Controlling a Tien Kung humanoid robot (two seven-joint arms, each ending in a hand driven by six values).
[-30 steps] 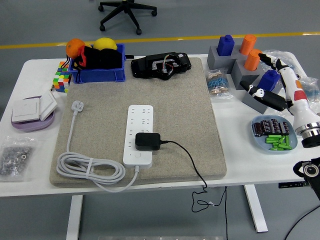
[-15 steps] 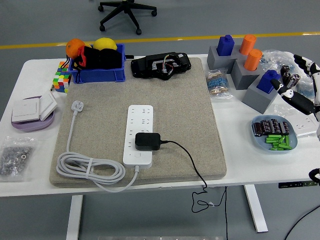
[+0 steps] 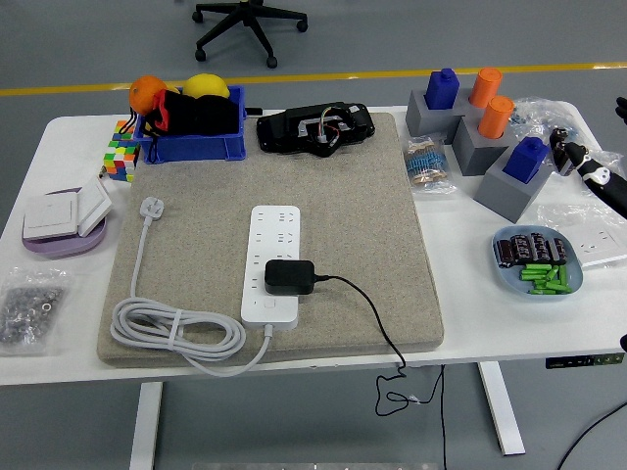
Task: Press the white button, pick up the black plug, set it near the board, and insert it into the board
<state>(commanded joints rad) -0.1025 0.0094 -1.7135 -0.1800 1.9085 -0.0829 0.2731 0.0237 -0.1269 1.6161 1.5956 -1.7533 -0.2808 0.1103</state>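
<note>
White power board [image 3: 273, 262] lies lengthwise on a beige felt mat [image 3: 323, 196] at the middle of the counter [image 3: 470, 313]. Black plug [image 3: 290, 277] sits seated in the board's lower sockets, its thin black cord [image 3: 377, 328] trailing right and over the counter's near edge. The board's own white cable [image 3: 176, 333] lies coiled at the mat's lower left, ending in a white plug head [image 3: 151, 208]. Only part of the right hand [image 3: 591, 176] shows at the far right edge, beside the grey blocks with blue and orange pegs [image 3: 480, 127]; whether its fingers are spread or curled cannot be told. A blue dish of small parts [image 3: 537, 262] lies just below it. At far left, a blue bin [image 3: 191, 132] and a wall switch on a purple dish [image 3: 64, 220].
</note>
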